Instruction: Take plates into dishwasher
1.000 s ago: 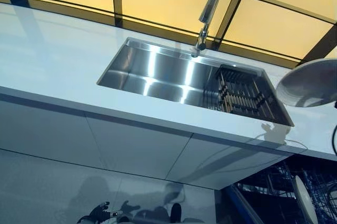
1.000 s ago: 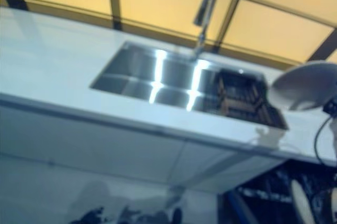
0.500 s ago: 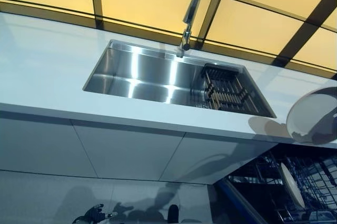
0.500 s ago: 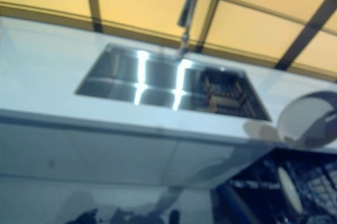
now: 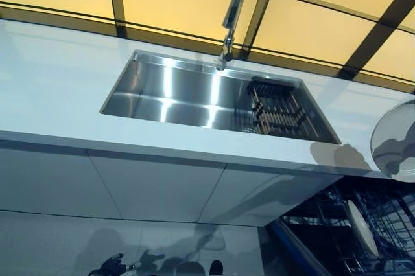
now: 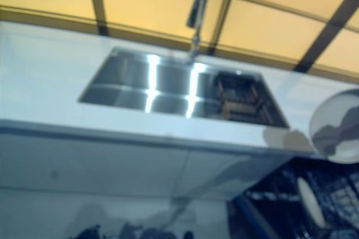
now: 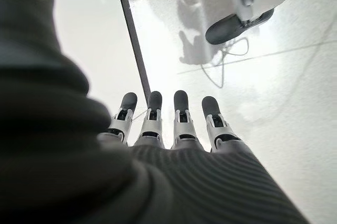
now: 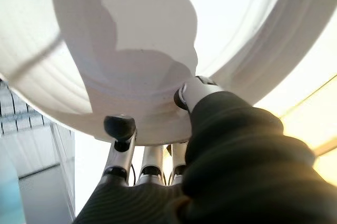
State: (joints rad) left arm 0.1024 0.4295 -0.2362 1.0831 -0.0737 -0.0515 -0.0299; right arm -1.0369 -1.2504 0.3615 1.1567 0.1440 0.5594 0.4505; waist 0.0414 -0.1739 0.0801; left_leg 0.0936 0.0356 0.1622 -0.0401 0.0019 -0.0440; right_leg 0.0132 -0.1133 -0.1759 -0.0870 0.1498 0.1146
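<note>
You had the round white plate (image 8: pixel 158 45) pinched in the right robot hand (image 8: pixel 158 134), thumb on one face, fingers behind. It hung tilted, face towards the stainless steel sink (image 5: pixel 194 91), well right of that sink, over the white bench (image 5: pixel 58 94) near its front edge, not yet above the open dishwasher rack (image 5: pixel 382 224). Another white plate (image 5: pixel 361 227) stood on edge there. Your left robot hand (image 7: pixel 168 129) hung straight-fingered, holding nothing. No writing showed.
</note>
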